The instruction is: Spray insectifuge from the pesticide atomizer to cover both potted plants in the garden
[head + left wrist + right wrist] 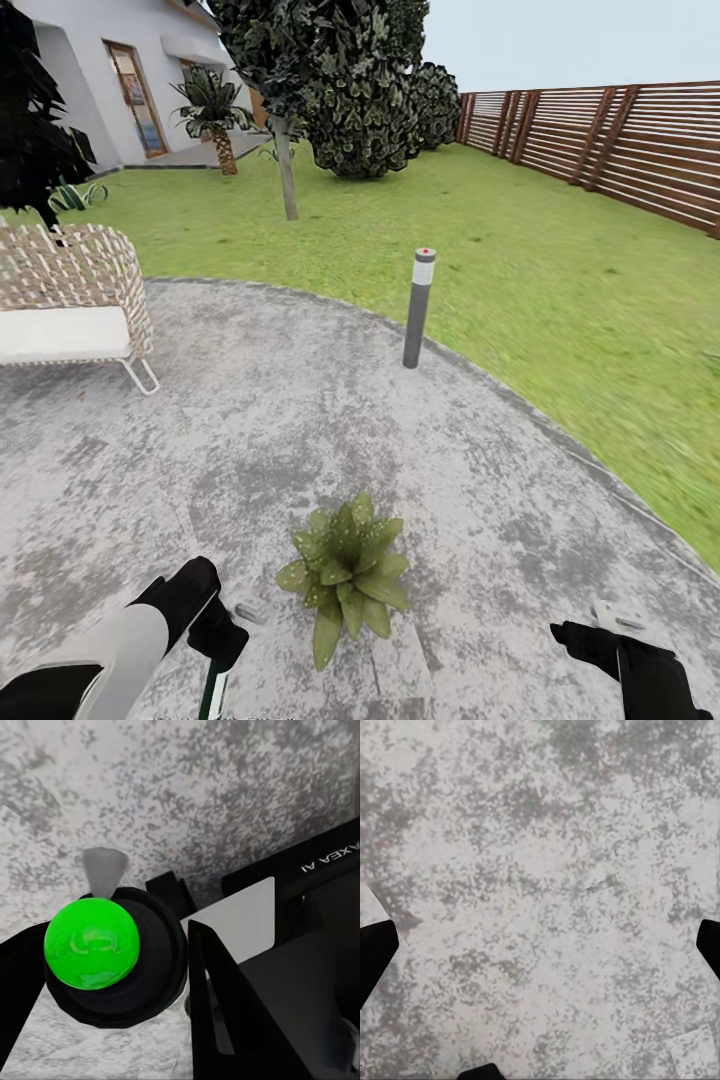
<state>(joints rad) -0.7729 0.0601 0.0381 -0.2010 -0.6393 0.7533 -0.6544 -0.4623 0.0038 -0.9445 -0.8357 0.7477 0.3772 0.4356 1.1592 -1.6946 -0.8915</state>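
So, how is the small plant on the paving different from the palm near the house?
The potted plant is a low rosette of broad, pointed, light-green leaves with no visible stem, while the palm stands on a brown scaly trunk with dark, narrow fronds on top. The potted plant sits on the grey patio, close between the robot's arms; the palm stands far off by the house. Both are green and upright.

A round, mottled grey paved patio (300, 430) curves against a green lawn (520, 260). A grey bollard lamp (419, 307) with a red dot stands at the patio's edge. A woven wicker chair (70, 300) with a white cushion sits at the left. A brown slatted fence (620, 140) lines the right; a white house (110, 70), a palm (213, 110) and dark bushes (365, 100) stand beyond, under pale sky.
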